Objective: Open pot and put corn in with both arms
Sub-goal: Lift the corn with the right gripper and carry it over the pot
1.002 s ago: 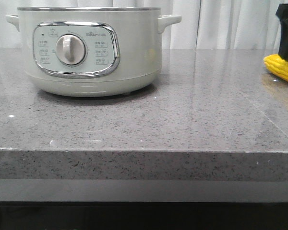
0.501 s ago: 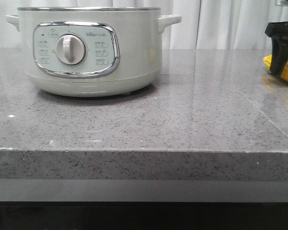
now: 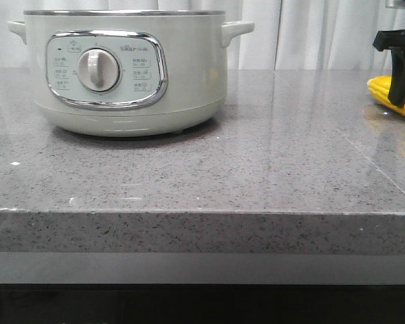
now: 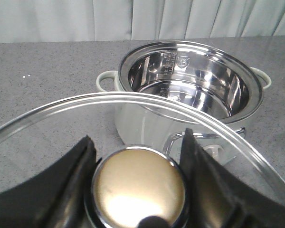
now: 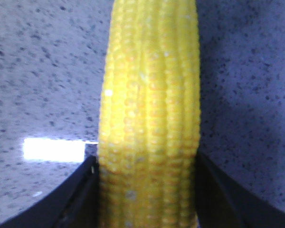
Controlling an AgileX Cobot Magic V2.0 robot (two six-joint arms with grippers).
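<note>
The pale green-white pot stands at the left of the counter with no lid on, and its steel inner bowl is empty. My left gripper is out of the front view. It is shut on the gold knob of the glass lid and holds the lid off to the side of the pot. The yellow corn lies at the far right of the counter. My right gripper comes down onto it. In the right wrist view its fingers press both sides of the corn.
The grey speckled counter stretches between the pot and the corn. Its front edge is near the camera. White curtains hang behind. The pot's dial panel faces forward.
My right gripper came down over the corn and its fingers closed in on the sides of the ear. The pot has not moved.
</note>
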